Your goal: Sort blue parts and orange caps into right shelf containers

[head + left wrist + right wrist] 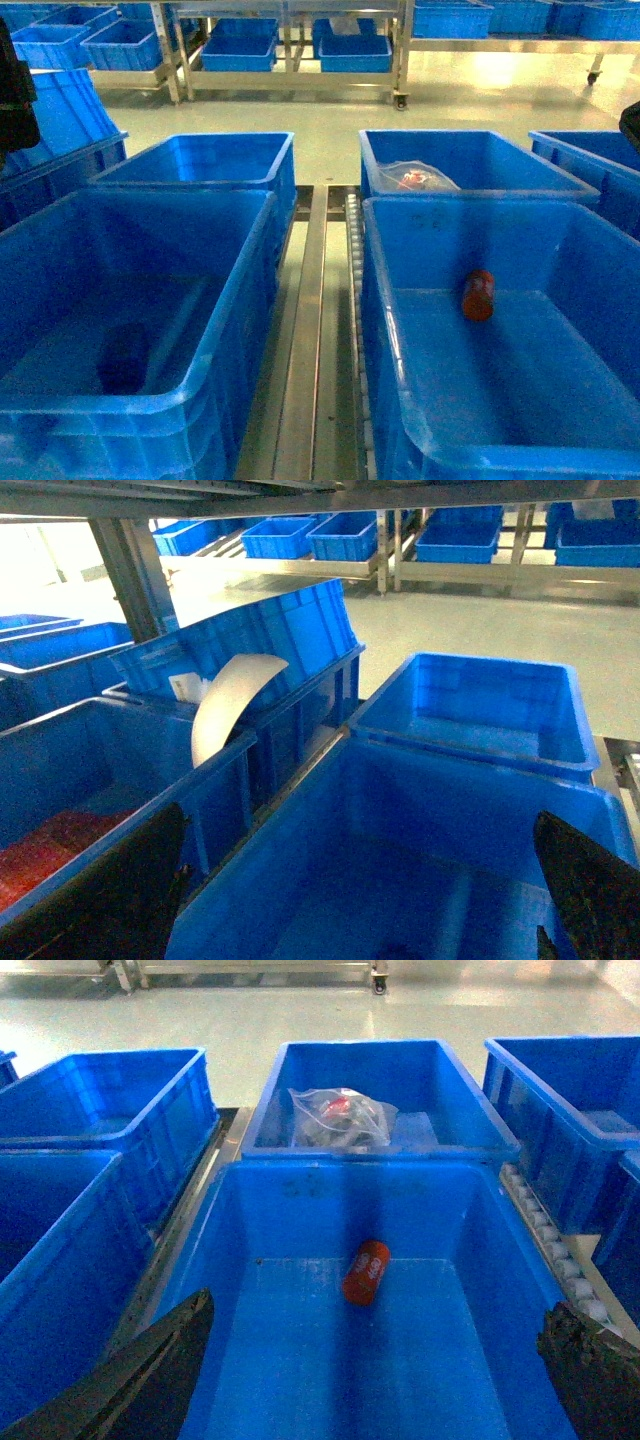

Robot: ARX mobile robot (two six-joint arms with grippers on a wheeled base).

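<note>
Cap (366, 1272) lies on its side in our near crate (300, 1185) | right gripper (370, 1380) spread, empty above | left gripper (350, 900) likewise

The clear bag (340, 1118) in the far crate (370, 1080) holds something red, too blurred to name. The print on the orange cap (366, 1272) is too small to read. Both grippers are cut by the frame edges; only dark fingers (150, 1380) show.
</note>
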